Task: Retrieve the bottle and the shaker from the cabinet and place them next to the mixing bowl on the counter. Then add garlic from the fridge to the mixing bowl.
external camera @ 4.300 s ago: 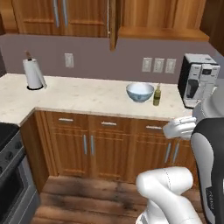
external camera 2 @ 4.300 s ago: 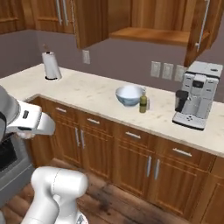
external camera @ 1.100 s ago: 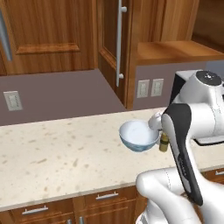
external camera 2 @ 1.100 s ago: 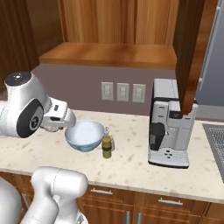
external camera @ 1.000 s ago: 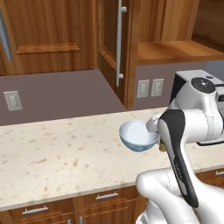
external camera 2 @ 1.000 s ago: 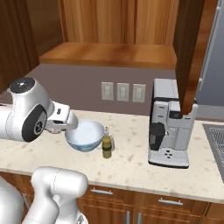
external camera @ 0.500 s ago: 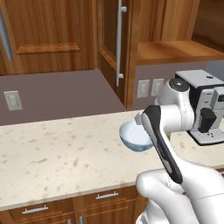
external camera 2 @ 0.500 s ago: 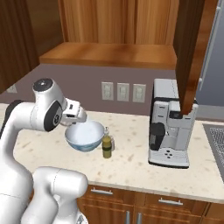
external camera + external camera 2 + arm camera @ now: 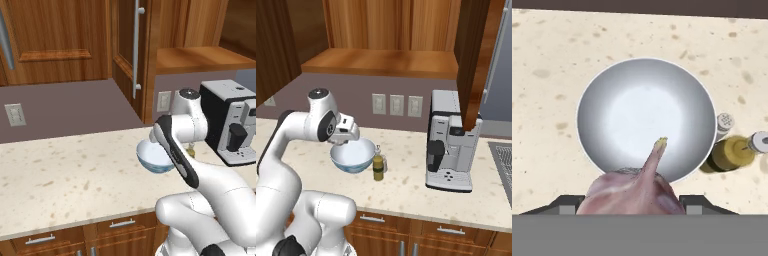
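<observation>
mixing bowl (image 9: 646, 117): on counter (image 9: 547, 90), white inside, nothing in it | garlic (image 9: 632, 187): pinkish bulb, stem tip over bowl, clamped between partly closed gripper (image 9: 632, 207) fingers, above bowl | shaker (image 9: 724, 122): touching bowl's right rim | bottle (image 9: 732, 152): olive-green, just right of bowl, beside shaker | labels: none readable

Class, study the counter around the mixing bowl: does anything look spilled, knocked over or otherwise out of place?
Nothing stands out. The mixing bowl sits level and empty on the counter, the bottle and shaker stand upright beside it, and nothing is spilled. The garlic is held in the gripper above the bowl.
</observation>
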